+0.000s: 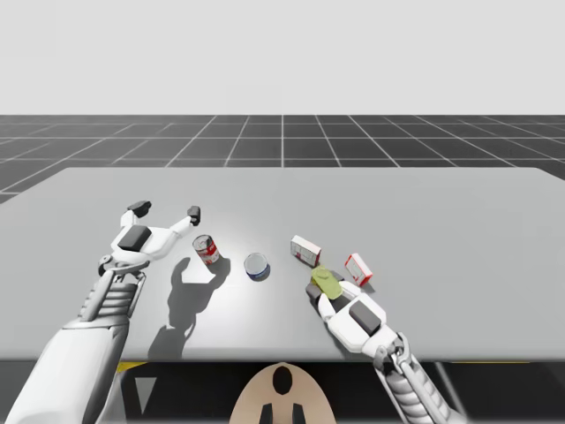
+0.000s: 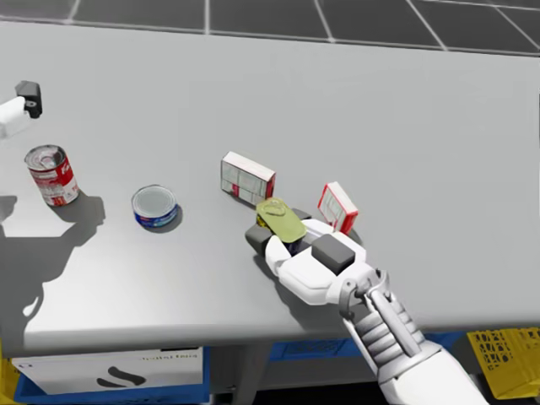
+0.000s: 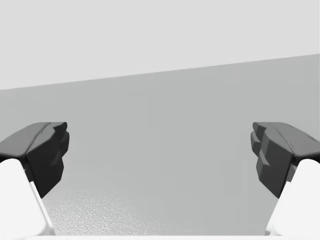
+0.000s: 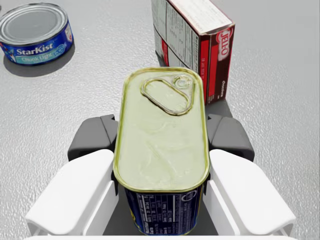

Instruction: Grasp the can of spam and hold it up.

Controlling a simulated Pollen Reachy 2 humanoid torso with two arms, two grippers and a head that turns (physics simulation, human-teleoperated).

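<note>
The spam can (image 4: 162, 135) is oblong, with a pale yellow-green pull-tab lid and dark blue sides. My right gripper (image 4: 162, 142) is shut on it, one dark finger pressing each long side. It sits near the table's front right, spam can (image 1: 325, 281) and right gripper (image 1: 323, 288) together, spam can (image 2: 281, 219) tilted lid-up in the right gripper (image 2: 278, 234). Whether it rests on the table I cannot tell. My left gripper (image 1: 166, 210) hovers open at the left, and between the left gripper (image 3: 160, 155) fingers is bare table.
A red soup can (image 1: 206, 249) and a flat blue round can (image 1: 257, 265) stand between my arms. A white and red box (image 2: 247, 177) lies just ahead of the spam can. A smaller red box (image 2: 337, 207) lies beside my right gripper. The table's front edge (image 2: 253, 333) is close.
</note>
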